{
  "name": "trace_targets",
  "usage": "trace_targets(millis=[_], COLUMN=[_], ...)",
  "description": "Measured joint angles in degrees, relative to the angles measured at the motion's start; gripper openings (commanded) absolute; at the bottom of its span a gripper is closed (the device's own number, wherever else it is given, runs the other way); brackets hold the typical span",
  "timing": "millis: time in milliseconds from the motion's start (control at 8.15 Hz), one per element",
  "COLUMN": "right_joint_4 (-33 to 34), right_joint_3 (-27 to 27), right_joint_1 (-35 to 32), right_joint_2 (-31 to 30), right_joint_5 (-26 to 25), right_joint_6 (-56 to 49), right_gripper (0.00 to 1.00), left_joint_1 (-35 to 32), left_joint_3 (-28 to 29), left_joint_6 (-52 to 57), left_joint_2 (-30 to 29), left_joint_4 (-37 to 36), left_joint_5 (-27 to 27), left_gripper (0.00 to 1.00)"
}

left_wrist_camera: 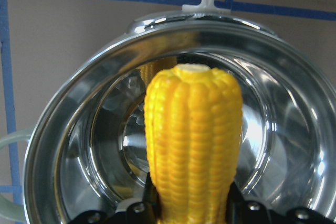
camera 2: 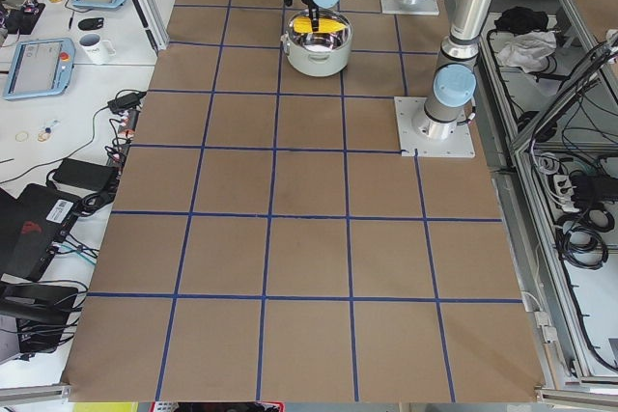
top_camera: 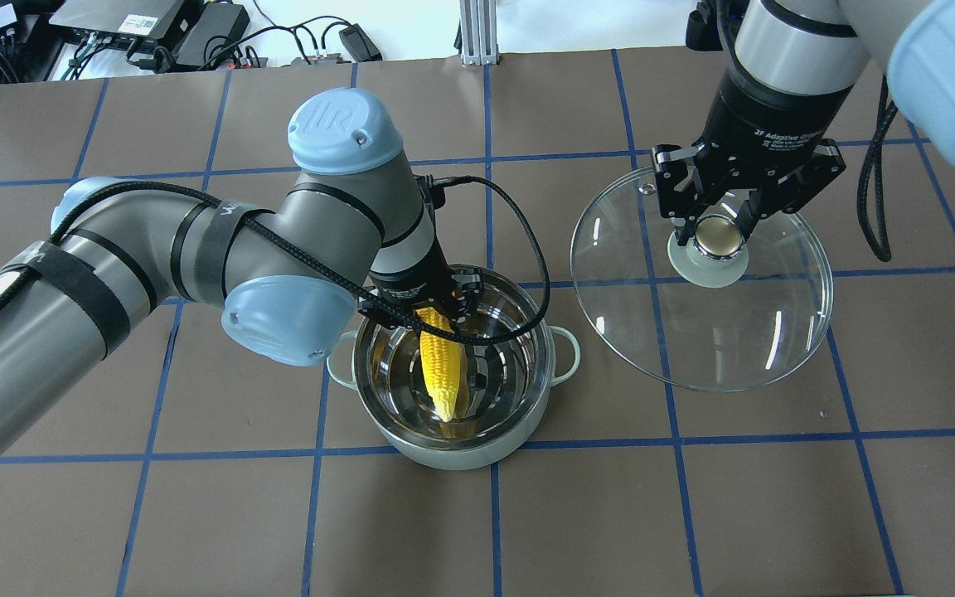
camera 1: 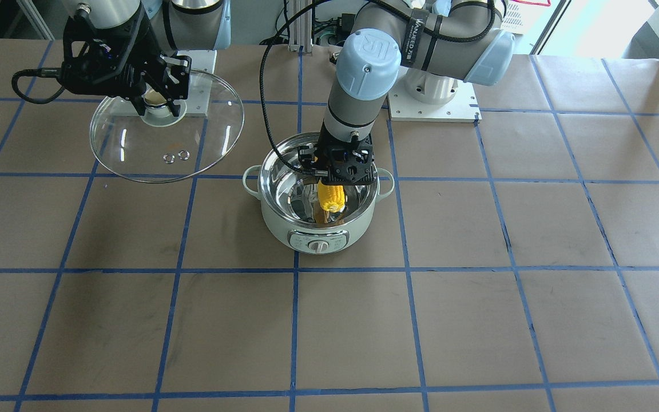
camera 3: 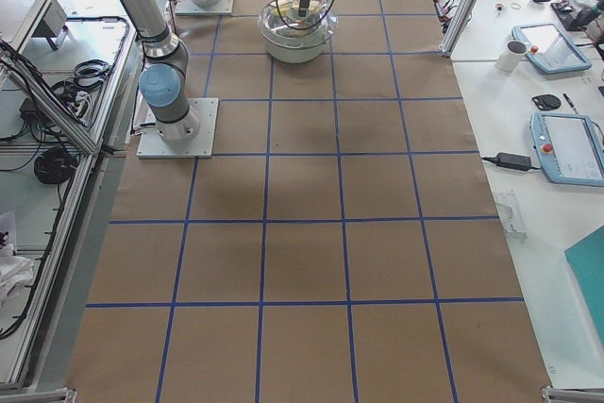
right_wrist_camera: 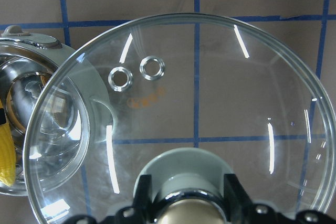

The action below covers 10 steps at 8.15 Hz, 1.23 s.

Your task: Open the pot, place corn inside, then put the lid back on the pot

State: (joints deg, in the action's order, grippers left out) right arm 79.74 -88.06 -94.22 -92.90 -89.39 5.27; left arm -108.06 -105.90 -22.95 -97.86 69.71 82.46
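— Where's the corn?
— My left gripper (top_camera: 438, 313) pinches the corn (top_camera: 443, 365), roughly level over the pot (top_camera: 444, 456); its cable (top_camera: 547, 282) loops over the rim.
— The lid?
— I see the lid (top_camera: 743, 332) beside the pot, the right gripper (top_camera: 715, 238) clamped on its knob (top_camera: 718, 242).
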Motion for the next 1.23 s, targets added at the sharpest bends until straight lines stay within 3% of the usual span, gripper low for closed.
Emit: trace_targets(millis=[491,981,1226], right_joint_4=[0.06,0.08,0.13], right_joint_3=[0.00,-0.07,-0.18], right_joint_1=[-0.06,-0.09,-0.43], right_joint_2=[0.00,0.00,0.10], right_joint_5=[-0.21,0.26,1.25], right_joint_6=[0.41,0.77,1.98], right_gripper=[0.42,0.42,0.41], left_joint_1=[-0.96,-0.52,3.60], left_joint_3=[-0.22,0.08,1.21], left_joint_6=[-2.60,-1.57,4.19], left_joint_2=[-2.06,1.23,3.82], left_joint_4=[-7.51,-8.06,-5.96], left_joint_5=[-0.09,0.01,0.17], left_gripper=[1.00,1.00,1.00])
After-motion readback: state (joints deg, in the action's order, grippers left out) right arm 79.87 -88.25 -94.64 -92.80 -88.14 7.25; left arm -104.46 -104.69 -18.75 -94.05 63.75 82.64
